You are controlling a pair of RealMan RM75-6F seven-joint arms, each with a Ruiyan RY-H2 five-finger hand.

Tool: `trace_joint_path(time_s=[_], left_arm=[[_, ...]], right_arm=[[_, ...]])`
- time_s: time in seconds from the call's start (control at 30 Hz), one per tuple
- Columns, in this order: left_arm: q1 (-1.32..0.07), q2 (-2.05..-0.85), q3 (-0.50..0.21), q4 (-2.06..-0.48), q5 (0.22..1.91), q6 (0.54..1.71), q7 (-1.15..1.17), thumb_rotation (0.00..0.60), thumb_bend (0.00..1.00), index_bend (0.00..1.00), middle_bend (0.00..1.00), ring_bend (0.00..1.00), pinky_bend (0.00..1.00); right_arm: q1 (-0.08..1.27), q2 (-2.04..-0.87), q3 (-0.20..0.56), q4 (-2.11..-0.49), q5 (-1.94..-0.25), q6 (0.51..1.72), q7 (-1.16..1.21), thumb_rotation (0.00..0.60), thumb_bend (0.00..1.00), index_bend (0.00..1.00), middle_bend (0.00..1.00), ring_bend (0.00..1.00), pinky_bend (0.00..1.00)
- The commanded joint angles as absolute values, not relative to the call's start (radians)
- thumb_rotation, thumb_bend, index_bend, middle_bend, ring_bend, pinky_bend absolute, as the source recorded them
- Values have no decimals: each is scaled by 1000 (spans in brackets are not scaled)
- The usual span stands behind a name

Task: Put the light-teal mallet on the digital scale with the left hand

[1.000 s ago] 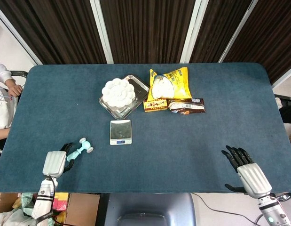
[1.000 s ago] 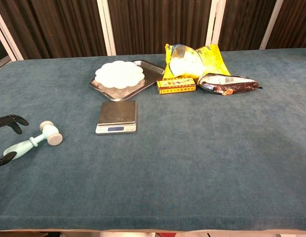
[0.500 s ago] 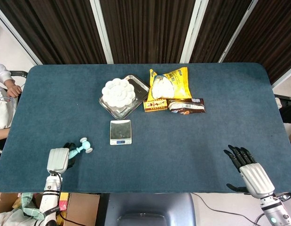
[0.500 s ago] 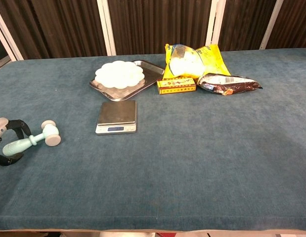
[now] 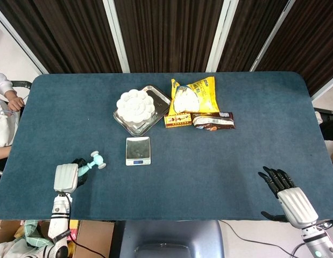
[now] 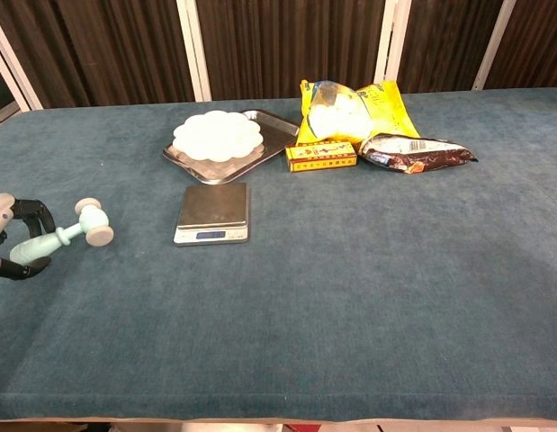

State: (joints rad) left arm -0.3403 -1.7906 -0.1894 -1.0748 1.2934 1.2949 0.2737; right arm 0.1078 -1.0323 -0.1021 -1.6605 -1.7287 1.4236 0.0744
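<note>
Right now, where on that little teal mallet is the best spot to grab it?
The handle, probably. The mallet lies with its slim handle pointing toward the left robot hand, its bulky head toward the digital scale. Coming from the left table edge, fingers wrap the handle easily.

- Bare blue cloth between light-teal mallet (image 5: 90,164) in the left hand (image 5: 66,178) and digital scale (image 5: 138,150); nothing stands in that lane.
- Just behind the scale: steel tray (image 5: 157,95) carrying a white scalloped plate (image 5: 135,105).
- Right of tray: yellow snack bag (image 5: 195,95), yellow box (image 5: 178,119), brown wrapper (image 5: 213,120), bunched together.
- Scale's near and right sides open.
</note>
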Motion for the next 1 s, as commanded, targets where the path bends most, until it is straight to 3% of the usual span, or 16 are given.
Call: trace_joint_path(time_s=[0.03, 0.2, 0.53, 1.0], left_arm=[[-351, -1813, -208, -1058, 1302, 1320, 241, 600, 429, 746, 796, 1000, 1000], [-395, -1832, -244, -1103, 1318, 1345, 270, 600, 499, 758, 833, 1000, 1000], [-546, -1938, -345, -1151, 1252, 1288, 455, 600, 488, 753, 830, 1000, 1000], [-707, -2148, -352, -929, 1233, 1246, 539, 600, 466, 722, 789, 1000, 1000]], right_arm=[[106, -1028, -104, -1658, -1733, 1431, 85, 600, 137, 0, 0, 0, 0], [105, -1022, -105, -1656, -1738, 1437, 100, 600, 138, 0, 0, 0, 0], [111, -1017, -103, -1652, -1733, 1428, 123, 600, 137, 0, 0, 0, 0], [123, -1001, -103, -1641, -1729, 1414, 176, 600, 138, 0, 0, 0, 0]])
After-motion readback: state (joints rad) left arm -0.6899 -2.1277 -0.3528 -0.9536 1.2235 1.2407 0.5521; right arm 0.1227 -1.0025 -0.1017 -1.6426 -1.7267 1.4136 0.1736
